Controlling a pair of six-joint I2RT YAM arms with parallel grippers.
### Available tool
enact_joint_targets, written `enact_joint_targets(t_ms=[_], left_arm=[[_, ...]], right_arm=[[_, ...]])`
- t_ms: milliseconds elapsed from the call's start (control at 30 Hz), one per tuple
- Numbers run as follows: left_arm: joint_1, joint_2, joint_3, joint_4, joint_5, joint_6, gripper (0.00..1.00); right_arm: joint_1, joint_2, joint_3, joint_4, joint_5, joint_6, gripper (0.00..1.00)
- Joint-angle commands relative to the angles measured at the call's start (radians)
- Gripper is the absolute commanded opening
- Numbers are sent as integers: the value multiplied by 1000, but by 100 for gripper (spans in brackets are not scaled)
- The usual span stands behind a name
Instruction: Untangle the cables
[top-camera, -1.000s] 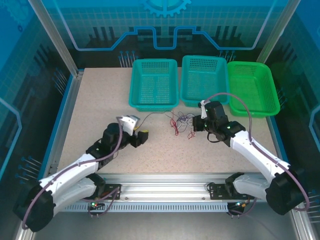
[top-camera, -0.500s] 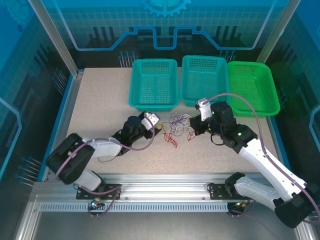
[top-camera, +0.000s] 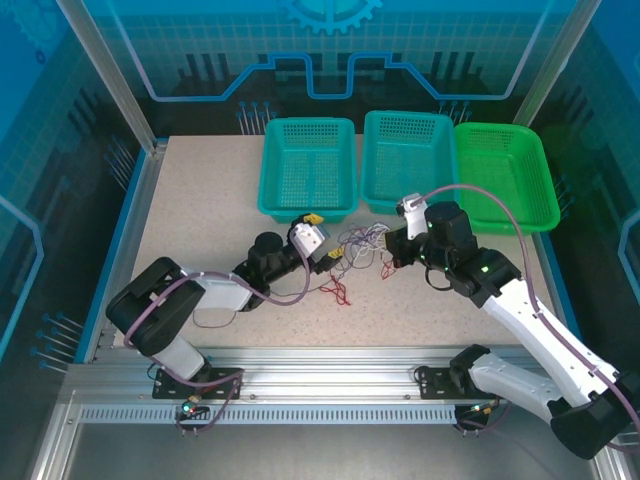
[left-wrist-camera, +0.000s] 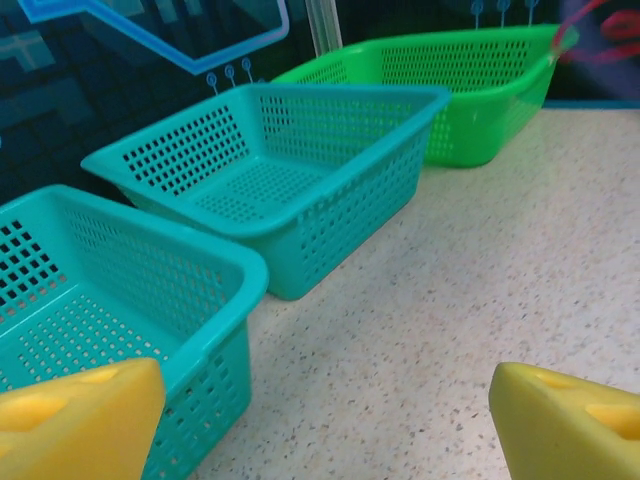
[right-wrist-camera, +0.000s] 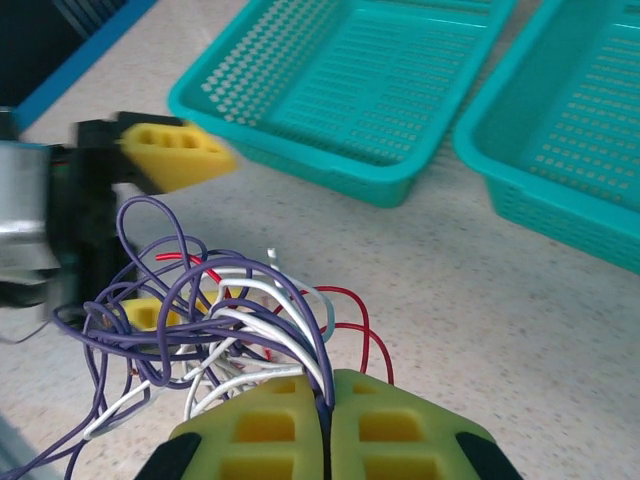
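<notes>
Top external: left gripper is closing in from 8 o'clock on the cables, jaws spreading wide apart.
right gripper: is clamping purple and white strands (jaws pressed together).
cables: are bunching mid-table, 6 o'clock of the middle basket.
meaning: probably lining up a second grasp to pull strands apart.

Three perforated plastic baskets stand in a row along the far edge of the speckled beige table. Left teal basket and middle teal basket stand slightly apart. The green basket sits just beside the middle one, on its right.
</notes>
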Motion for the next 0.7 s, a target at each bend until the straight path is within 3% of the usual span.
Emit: enact_joint_targets(t_ms=[0,167,267,400,567,667], left_arm=[[-5,-110,-48,52,79,-53,86],[-5,-243,-48,-150,202,-106,86],[-7,-236,10,-296,239,-122,85],[-10,-172,26,-253,177,-132,86],[-14,-90,84,-215,225,-167,84],[-15,-52,104,-145,201,-200,73]], right_arm=[[7,-5,12,-21,100,30,0],[5,-7,9,2,57,21,0],[7,-4,7,23,1,12,0],[6,-10,6,32,-46,12,0],[7,-27,11,44,-130,10,0],[7,-27,5,49,-154,10,0]])
